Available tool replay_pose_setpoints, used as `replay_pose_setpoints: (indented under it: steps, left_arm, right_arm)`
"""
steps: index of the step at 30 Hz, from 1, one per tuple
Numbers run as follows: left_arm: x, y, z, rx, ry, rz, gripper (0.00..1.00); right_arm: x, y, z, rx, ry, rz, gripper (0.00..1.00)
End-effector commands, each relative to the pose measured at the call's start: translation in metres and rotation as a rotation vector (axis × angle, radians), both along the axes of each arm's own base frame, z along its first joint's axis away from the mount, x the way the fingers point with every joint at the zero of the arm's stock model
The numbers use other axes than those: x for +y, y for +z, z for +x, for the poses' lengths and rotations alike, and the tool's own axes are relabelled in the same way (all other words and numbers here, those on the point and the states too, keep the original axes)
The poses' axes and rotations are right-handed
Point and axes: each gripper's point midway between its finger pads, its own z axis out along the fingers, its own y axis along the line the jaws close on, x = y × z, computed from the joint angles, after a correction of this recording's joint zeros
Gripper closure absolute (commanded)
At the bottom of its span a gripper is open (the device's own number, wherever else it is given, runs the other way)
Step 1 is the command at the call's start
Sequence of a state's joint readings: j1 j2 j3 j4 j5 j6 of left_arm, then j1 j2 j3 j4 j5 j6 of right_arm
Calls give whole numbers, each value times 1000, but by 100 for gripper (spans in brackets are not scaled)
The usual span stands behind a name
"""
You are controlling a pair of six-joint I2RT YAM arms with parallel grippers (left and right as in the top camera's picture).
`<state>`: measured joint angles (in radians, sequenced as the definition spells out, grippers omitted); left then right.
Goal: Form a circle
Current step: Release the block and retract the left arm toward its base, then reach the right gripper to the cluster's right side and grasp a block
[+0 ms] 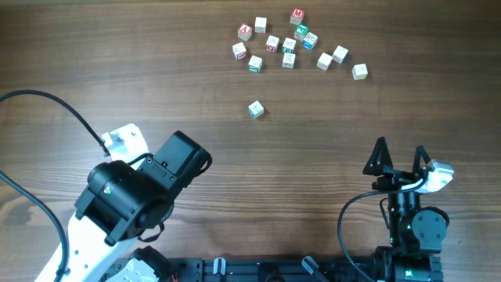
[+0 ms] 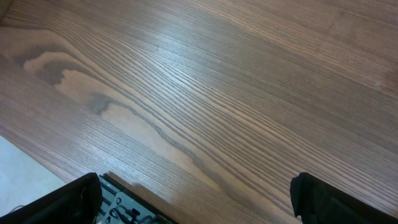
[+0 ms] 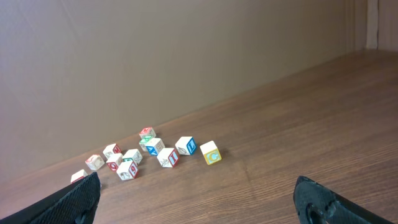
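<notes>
Blocks (image 1: 289,45) at 12 o'clock were judged light, rigid, slick, best pinched across opposite faces; left gripper (image 2: 196,202) and right gripper (image 1: 399,160) stood spread, empty.

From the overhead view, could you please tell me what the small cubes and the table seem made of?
The cubes look like pale matte wood, with coloured letters printed on faces. The table shows brown streaked grain with a soft sheen: veneer or laminate, unclear.

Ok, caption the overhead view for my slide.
Alphabet cubes scattered, one stray cube apart, no circle yet; right gripper open, clear of them.
</notes>
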<state>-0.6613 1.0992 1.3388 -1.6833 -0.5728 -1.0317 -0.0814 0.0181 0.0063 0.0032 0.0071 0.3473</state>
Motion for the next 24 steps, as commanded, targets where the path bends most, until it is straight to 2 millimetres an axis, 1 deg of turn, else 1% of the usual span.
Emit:
replay_pose_setpoints:
  steps: [1,6,8,9,12,13,15,19,20,23,24]
  left_arm:
    - [-1,-2,-2,2,11,-16,0]
    - [-1,-2,-2,2,11,-16,0]
    - [-1,-2,-2,2,11,-16,0]
    - [-1,-2,-2,2,11,-16,0]
    - [-1,-2,-2,3,11,-16,0]
    - [-1,-2,-2,3,11,-16,0]
    - [-1,-2,-2,2,11,-16,0]
    - [-1,-2,-2,2,11,-16,0]
    - [-1,-2,-2,2,11,-16,0]
    - [-1,-2,-2,2,11,-16,0]
    - [-1,-2,-2,3,11,-16,0]
  right_arm:
    - [2,1,0,-4,9,0,0]
    - [2,1,0,-5,9,1,0]
    - [2,1,0,-7,9,33,0]
    - [3,1,0,-12,16,107,0]
    - [34,2,0,-4,189,490,0]
    - [40,3,-1,5,224,592,1]
    - [47,4,-2,22,258,798,0]
    - [38,3,-1,12,201,1009,0]
    - [41,3,-1,21,216,1040,0]
    - [58,8,-5,53,314,1039,0]
    - [64,15,-7,40,367,964,0]
